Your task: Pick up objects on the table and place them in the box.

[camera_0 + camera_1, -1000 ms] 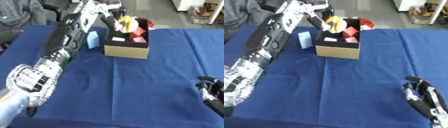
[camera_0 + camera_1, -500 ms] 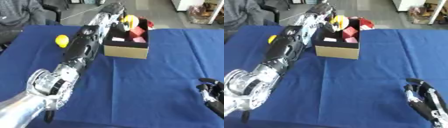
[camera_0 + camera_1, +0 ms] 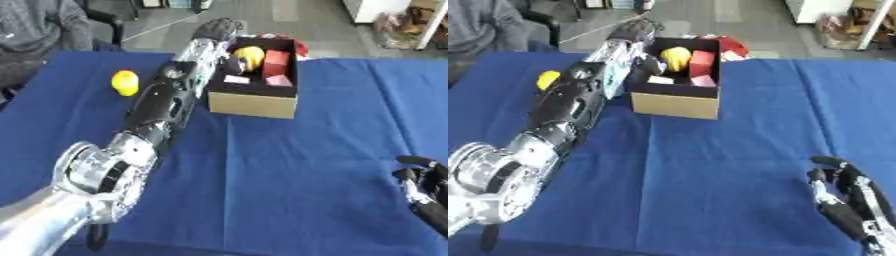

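Left arm stretched far across the blue table (image 3: 289,175), reaching up to the box (image 3: 254,102) at the far middle. Left hand (image 3: 217,29) sits at the box's far left corner, above its rim; fingers look curled but blurred, cannot tell if it holds anything or is closed. Box is cardboard with dark inside, open top. Inside: yellow round thing (image 3: 249,56) at the far left part, red block (image 3: 276,62) upright beside it on the right, pink block (image 3: 280,80) nearer the front, white flat piece (image 3: 236,79) at front left. A dark round part of the arm overlaps the box's left wall next to the yellow thing. Red object (image 3: 730,47) just behind the box's far right corner, outside it, partly hidden. Yellow ball (image 3: 125,82) on the table left of the arm, well apart from the box, untouched. Right hand (image 3: 846,197) idle at the lower right corner, held above the table, fingers relaxed and spread, holding nothing
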Controlling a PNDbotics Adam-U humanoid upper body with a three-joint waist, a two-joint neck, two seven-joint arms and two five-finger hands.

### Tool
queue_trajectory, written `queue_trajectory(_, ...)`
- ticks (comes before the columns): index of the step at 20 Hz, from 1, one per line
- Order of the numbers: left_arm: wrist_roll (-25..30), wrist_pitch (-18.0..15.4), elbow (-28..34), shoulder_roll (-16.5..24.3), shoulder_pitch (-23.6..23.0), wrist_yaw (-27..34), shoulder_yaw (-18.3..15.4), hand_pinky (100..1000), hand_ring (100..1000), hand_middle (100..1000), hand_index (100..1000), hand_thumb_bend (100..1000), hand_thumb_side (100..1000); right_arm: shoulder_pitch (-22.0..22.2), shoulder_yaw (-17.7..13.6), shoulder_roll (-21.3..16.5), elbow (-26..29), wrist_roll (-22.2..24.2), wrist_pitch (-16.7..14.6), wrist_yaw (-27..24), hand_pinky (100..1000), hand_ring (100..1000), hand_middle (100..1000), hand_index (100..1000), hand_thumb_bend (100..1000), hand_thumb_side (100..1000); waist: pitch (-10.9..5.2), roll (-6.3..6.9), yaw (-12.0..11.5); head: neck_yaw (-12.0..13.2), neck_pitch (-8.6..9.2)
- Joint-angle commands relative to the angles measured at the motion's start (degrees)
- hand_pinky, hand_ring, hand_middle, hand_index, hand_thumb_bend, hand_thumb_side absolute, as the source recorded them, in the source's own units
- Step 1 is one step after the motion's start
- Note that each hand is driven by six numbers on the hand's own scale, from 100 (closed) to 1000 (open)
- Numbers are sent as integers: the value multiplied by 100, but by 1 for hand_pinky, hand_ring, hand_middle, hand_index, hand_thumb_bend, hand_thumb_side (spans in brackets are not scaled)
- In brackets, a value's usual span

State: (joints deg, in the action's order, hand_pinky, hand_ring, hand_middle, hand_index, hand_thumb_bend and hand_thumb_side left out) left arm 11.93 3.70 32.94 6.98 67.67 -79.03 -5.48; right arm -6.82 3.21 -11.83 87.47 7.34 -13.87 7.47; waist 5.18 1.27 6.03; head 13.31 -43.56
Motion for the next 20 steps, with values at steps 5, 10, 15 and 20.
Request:
queue_trajectory(5, 1063, -1186, 335, 972, 296, 980, -126, 893, 821, 817, 942, 239, 214, -20, -61, -78, 46, -28, -12, 18, 759, 668, 741, 753, 100, 297, -75, -30, -28, -72, 0)
queue_trajectory(10, 1310, -1015, 116, 1372, 200, 860, -287, 890, 816, 805, 937, 293, 222, -5, -53, -92, 62, -18, -12, 21, 759, 668, 741, 753, 100, 299, -90, 7, -48, -98, -6)
queue_trajectory(15, 603, -463, -204, 1295, 3, 739, -594, 876, 807, 789, 927, 259, 320, -37, -68, -91, 45, -37, -13, 15, 759, 668, 741, 752, 100, 292, -46, -64, -15, -112, 43)
queue_trajectory(20, 119, -252, -523, 1234, -63, 502, -582, 893, 834, 815, 936, 331, 365, -102, -56, -73, 42, -33, -24, -4, 759, 668, 741, 753, 100, 288, 50, -115, 26, -104, 112)
